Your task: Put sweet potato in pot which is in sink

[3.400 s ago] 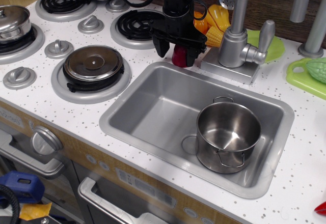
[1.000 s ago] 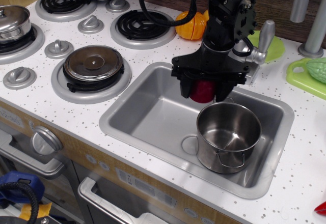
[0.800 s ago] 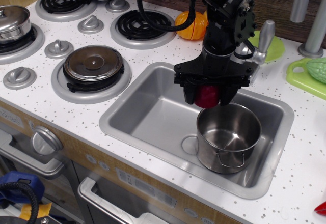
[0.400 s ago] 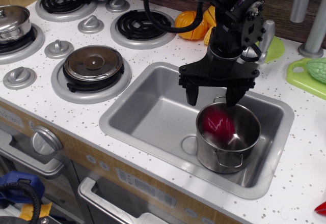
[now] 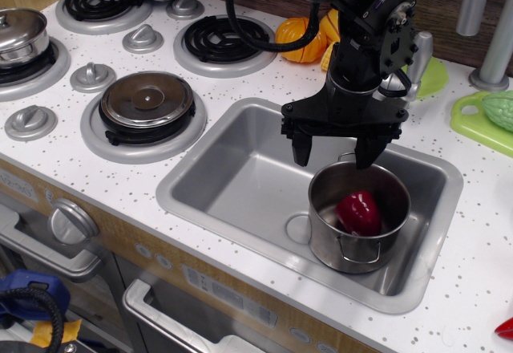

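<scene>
The dark-red sweet potato [image 5: 358,212] lies inside the shiny steel pot [image 5: 358,249], which stands at the right of the grey sink [image 5: 232,168]. My black gripper [image 5: 332,157] hangs just above the pot's far-left rim. Its two fingers are spread apart and hold nothing.
Orange-yellow toy pieces [image 5: 309,38] lie behind the arm on the speckled counter. A silver faucet [image 5: 417,56] stands behind the sink, with a green plate [image 5: 430,76] beyond it. A green toy vegetable on a green board [image 5: 489,116] lies at right. Stove burners and a lidded steel pot [image 5: 20,36] are at left.
My gripper carried the sweet potato from the counter behind the sink to over the pot, then opened. The sweet potato dropped and now rests in the pot.
</scene>
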{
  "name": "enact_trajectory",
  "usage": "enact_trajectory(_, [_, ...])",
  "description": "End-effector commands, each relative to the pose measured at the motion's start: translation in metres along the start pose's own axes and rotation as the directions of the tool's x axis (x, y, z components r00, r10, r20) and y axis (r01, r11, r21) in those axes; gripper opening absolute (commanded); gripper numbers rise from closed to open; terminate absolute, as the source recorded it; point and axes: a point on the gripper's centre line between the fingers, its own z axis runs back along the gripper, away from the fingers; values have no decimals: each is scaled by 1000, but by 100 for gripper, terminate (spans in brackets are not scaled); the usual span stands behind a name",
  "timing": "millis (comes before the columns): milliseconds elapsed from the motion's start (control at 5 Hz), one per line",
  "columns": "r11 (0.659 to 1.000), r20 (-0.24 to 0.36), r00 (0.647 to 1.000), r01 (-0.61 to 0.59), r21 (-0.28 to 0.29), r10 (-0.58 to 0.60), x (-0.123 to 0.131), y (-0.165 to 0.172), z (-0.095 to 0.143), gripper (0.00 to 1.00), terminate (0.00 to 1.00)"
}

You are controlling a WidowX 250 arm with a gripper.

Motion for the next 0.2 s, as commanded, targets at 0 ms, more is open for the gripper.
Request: enact_trajectory(0, [999, 46, 999, -7, -41, 9, 9, -5, 18, 100, 100])
